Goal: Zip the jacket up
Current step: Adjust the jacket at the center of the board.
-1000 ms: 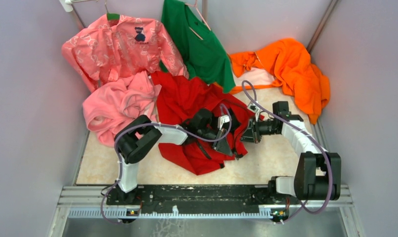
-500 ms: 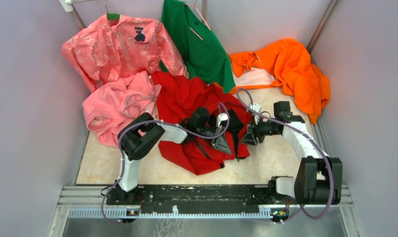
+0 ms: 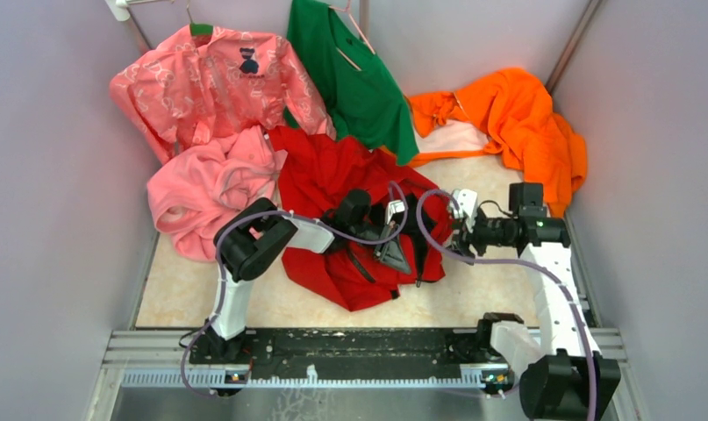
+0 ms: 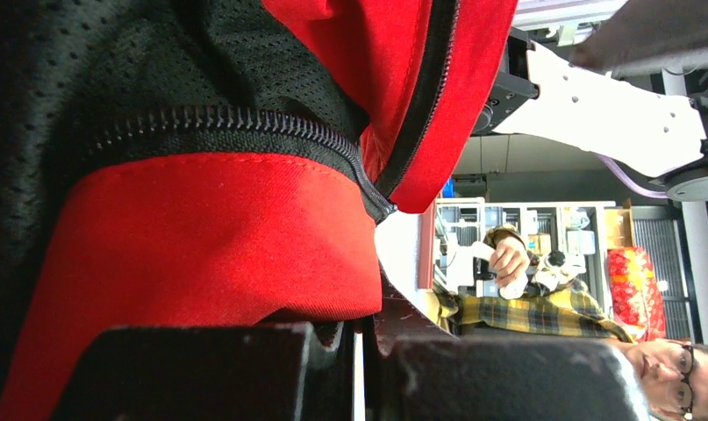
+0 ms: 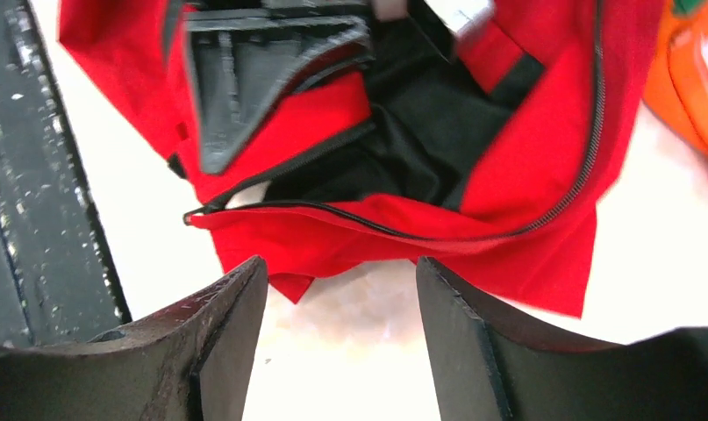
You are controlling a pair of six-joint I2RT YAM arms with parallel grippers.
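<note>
Pulled my right gripper point(image 5: 339, 272) back, clear of the bright red thin jacket point(image 3: 328, 180) | fingers spread, empty, just right of it | left gripper point(image 4: 361, 338) pinched on its hem point(image 4: 227, 237) | risk: slack fabric, zipper teeth point(image 4: 245, 123) could misalign.

Overhead view looks down; wrist views closely share the jacket point(image 3: 322, 178).

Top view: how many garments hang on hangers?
2. The pink patterned shirt hangs at back left; the green shirt hangs beside it, back centre. More could be hidden behind them.
</note>
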